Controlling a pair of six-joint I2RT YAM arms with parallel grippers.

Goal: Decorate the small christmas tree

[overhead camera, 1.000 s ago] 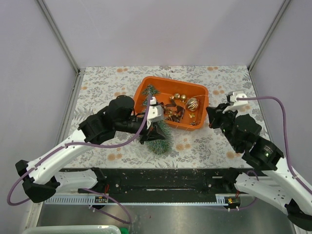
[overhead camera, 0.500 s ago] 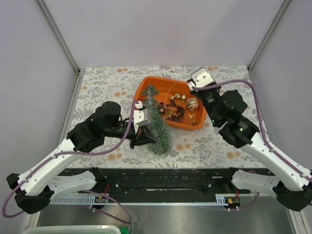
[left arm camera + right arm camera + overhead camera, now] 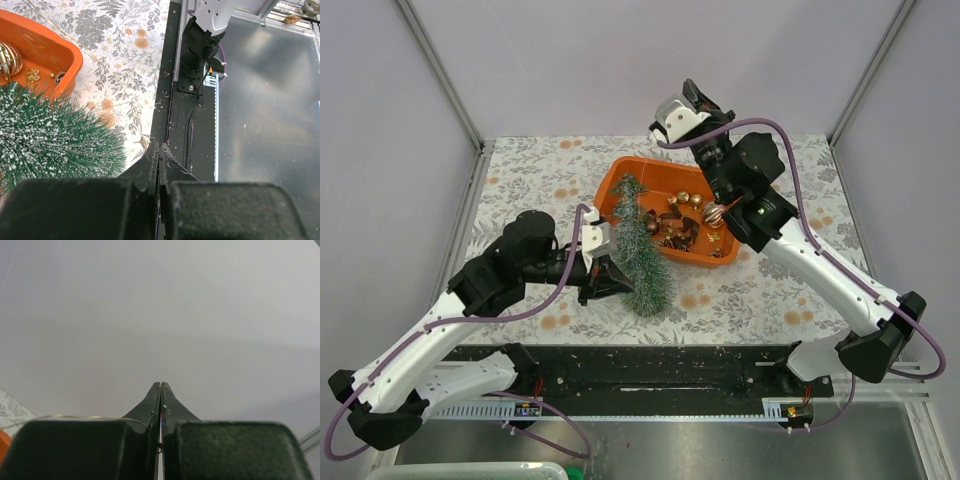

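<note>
The left arm reaches in from the near left, and its fingers (image 3: 159, 146) are closed on a thin pale strand. They sit well above the table, just beside the near left side of the small christmas tree (image 3: 642, 250); the pictures do not show whether they touch it.

The tree is at the middle of the table (image 3: 530, 180). Its wide end is on the flowered cloth and its tip points far, over the left rim of the orange tray (image 3: 698, 258). It could be lying on that rim or merely leaning towards it; I cannot tell which.

Inside the tray are a large gold bauble (image 3: 713, 212), a few small gold baubles (image 3: 685, 199), a dark red bauble (image 3: 652, 226) close to the tree, and a tangle of small dark and gold bits that is too fine to make out.

The right arm arches over the tray from the near right. Its fingers (image 3: 696, 92) are raised high beyond the tray's far edge and point at the back wall. They are closed too. The right wrist view shows a thin pale strand running off to their left, but whether it is pinched is unclear.

As I read it, the decorating has hardly begun. No bauble shows on the needles, and every ornament I can see is in the tray. The tree probably needs standing upright before any ornament is hung on it.

No brand, label or readable writing appears anywhere.
</note>
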